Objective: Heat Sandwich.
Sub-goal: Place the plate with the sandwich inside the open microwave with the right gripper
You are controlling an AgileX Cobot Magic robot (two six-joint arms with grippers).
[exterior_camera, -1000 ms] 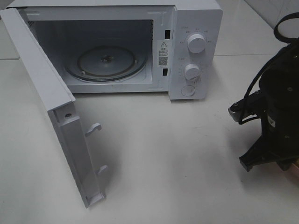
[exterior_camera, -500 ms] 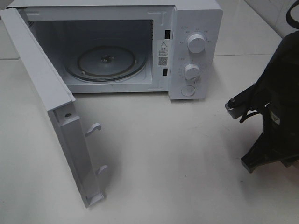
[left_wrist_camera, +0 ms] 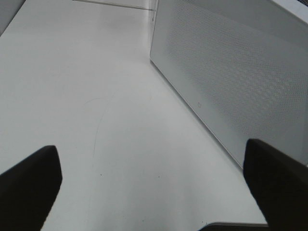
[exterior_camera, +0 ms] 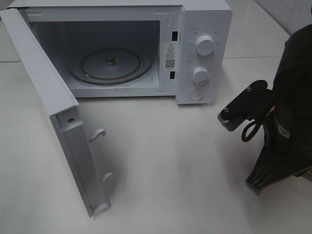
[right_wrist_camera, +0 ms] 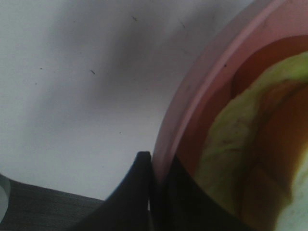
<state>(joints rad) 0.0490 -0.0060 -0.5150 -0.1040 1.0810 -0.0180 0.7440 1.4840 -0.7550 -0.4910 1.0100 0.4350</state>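
Right arm (exterior_camera: 287, 112) has swung closer to the open microwave (exterior_camera: 214, 19).
The sandwich (right_wrist_camera: 250, 139) lies on the pink plate (right_wrist_camera: 192, 96) at 4 o'clock, held up off the surface (exterior_camera: 170, 170); right jaws pinch the plate's rim, left jaws stand wide, holding nothing.

1. Right wrist view: the pink plate (right_wrist_camera: 192, 96) is cropped to one arc of its rim. The sandwich (right_wrist_camera: 240, 139) is blurred and cut off by the frame edge, so its layers cannot be told apart.
2. Right gripper (right_wrist_camera: 155, 178): only the dark fingertips at the plate rim show.
3. Exterior high view: the right arm (exterior_camera: 287, 112) runs off the frame edge, and its body hides the right gripper.
4. Left wrist view: the left gripper (left_wrist_camera: 151, 180) fingers are cropped at the frame edge. The microwave door (left_wrist_camera: 231, 72) is only partly in frame.
5. The warning label (exterior_camera: 170, 56) and dial markings (exterior_camera: 204, 45) are too small to read.
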